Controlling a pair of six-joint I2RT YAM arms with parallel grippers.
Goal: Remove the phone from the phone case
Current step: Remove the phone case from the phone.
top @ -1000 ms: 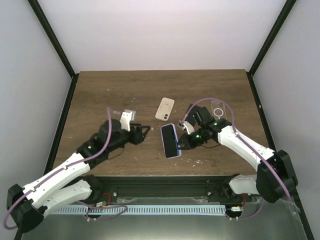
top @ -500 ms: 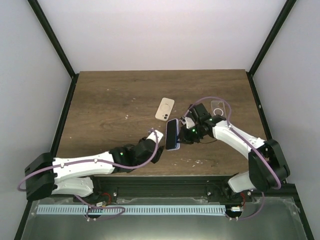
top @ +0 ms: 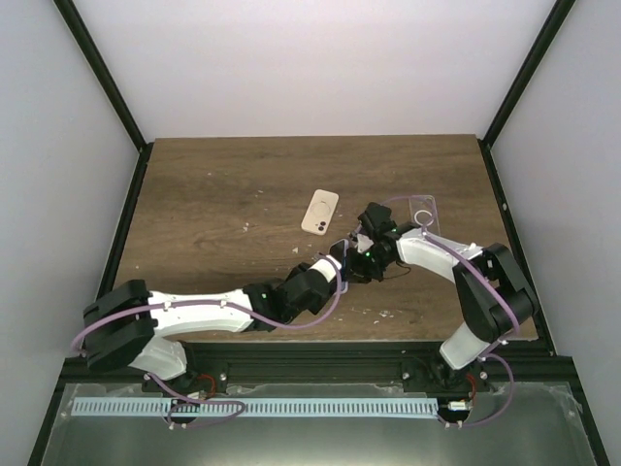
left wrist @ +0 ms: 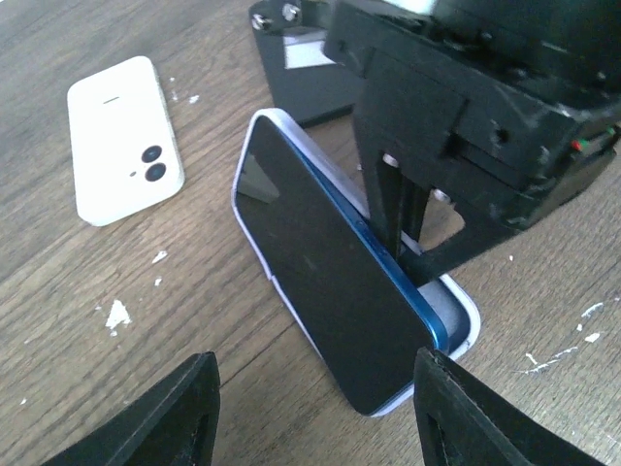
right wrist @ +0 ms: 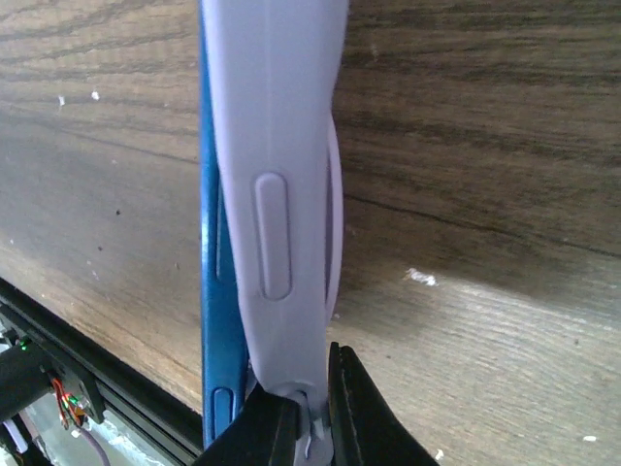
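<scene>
Just beside the white phone (top: 321, 212), on its side toward the arm bases, the phone (left wrist: 330, 291) stands tilted on one long edge in its lilac phone case (right wrist: 286, 194). A second ago the right gripper already held it up above the worktop (top: 213, 194). The right gripper (right wrist: 303, 427) is pinched narrow on the case's long side and props it up. The left gripper (left wrist: 315, 427), which sat well off to the white phone's left, has swung across and now hangs with jaws wide on either side of the dark screen, touching nothing. I judge the case is braced and the left arm is placed to peel the phone free, but only one long edge of it is out yet.

Only the left wrist view shows the blue frame seeming to stand proud of the case rim along the long edge farther from the white phone; overhead, both arms hide this. Only the right wrist view shows the pinch itself, on lilac case with the blue edge alongside.
</scene>
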